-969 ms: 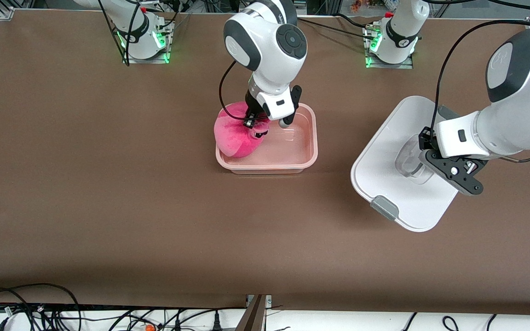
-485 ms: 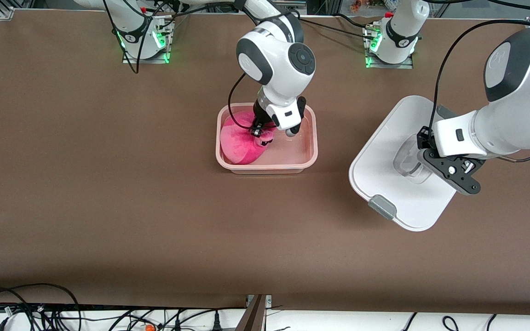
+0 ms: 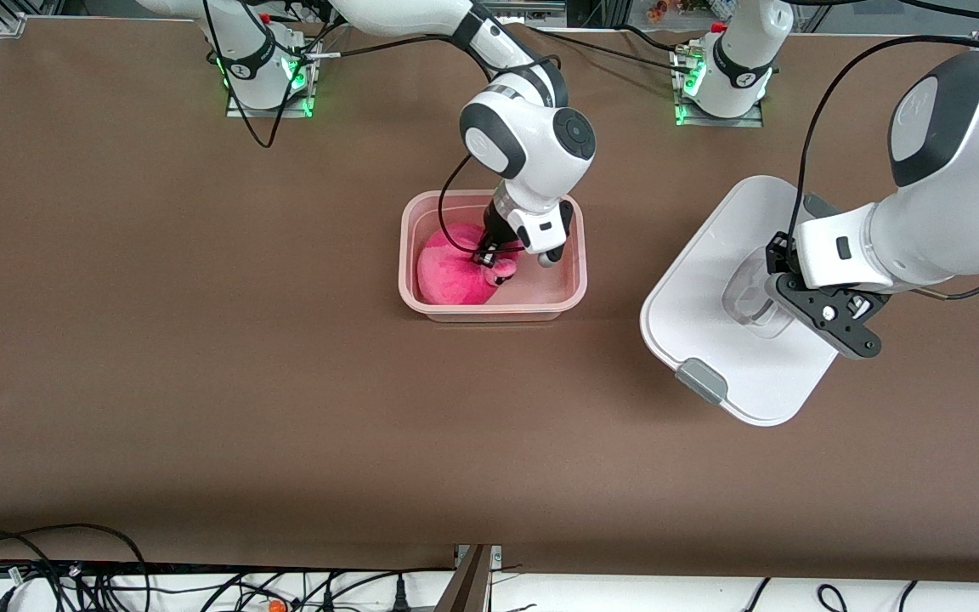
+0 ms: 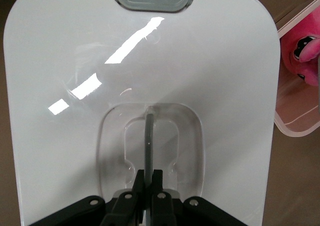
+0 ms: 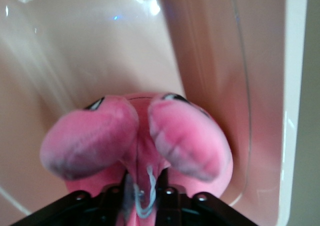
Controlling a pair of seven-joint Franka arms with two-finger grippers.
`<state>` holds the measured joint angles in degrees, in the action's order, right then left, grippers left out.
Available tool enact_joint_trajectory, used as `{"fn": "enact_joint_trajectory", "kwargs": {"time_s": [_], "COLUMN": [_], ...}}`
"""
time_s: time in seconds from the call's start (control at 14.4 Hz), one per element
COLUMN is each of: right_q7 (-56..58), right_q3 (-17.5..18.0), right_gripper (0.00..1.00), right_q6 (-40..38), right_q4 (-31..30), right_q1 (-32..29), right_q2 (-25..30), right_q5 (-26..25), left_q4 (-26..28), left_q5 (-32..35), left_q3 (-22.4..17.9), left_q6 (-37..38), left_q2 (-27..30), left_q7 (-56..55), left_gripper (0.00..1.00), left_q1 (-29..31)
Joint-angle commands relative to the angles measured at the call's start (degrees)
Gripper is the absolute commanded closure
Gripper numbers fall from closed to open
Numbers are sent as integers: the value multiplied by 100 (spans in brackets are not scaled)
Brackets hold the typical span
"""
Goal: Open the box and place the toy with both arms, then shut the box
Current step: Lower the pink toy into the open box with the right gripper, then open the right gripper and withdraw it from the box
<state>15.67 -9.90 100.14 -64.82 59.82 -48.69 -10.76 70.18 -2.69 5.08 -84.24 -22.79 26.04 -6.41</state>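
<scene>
Toy going in, lid off

Right hand (image 3: 488,255) is letting go of the toy (image 3: 451,276) inside the box (image 3: 574,285); left hand (image 3: 783,293) clamps the lid (image 3: 710,289) (closing remains).

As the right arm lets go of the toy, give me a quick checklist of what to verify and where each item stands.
1. The toy is inside the box, not over its rim: ok.
2. The right gripper is opening to let go of the toy: ok.
3. The toy rests on the box floor: cannot tell.
4. The lid is off the box, toward the left arm's end of the table: ok.
5. The left gripper is shut on the lid's handle: ok.
6. The lid rests on the table or is lifted: lifted.
</scene>
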Motion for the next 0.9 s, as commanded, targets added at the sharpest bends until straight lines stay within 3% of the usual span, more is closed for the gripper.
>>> {"fn": "enact_joint_trajectory", "kwargs": {"time_s": [0.0,0.21,0.42,0.62,0.83], "right_q7": [-188,-205,-328,-319,-389], "right_q3": [-65,-179,-723,-812,-1259], "right_gripper": [0,0,0,0,0], "right_q6": [-108,-249,-83,-99,-381], "right_q4": [198,189,189,146,-213], "right_q1": [21,21,-172,-689,-840], "right_q2": [60,665,1220,1729,2344], "right_q5": [-22,-31,65,775,1119], "left_q4": [-13,-13,-13,-5,13], "left_q5": [-171,-162,-162,-179,-153], "left_q3": [-7,-7,-7,10,527], "left_q6": [74,83,92,92,57], "left_q2": [47,47,47,47,-32], "left_q7": [59,59,59,146,164], "left_gripper": [100,100,100,100,100], "left_q1": [8,8,8,-18,-62]}}
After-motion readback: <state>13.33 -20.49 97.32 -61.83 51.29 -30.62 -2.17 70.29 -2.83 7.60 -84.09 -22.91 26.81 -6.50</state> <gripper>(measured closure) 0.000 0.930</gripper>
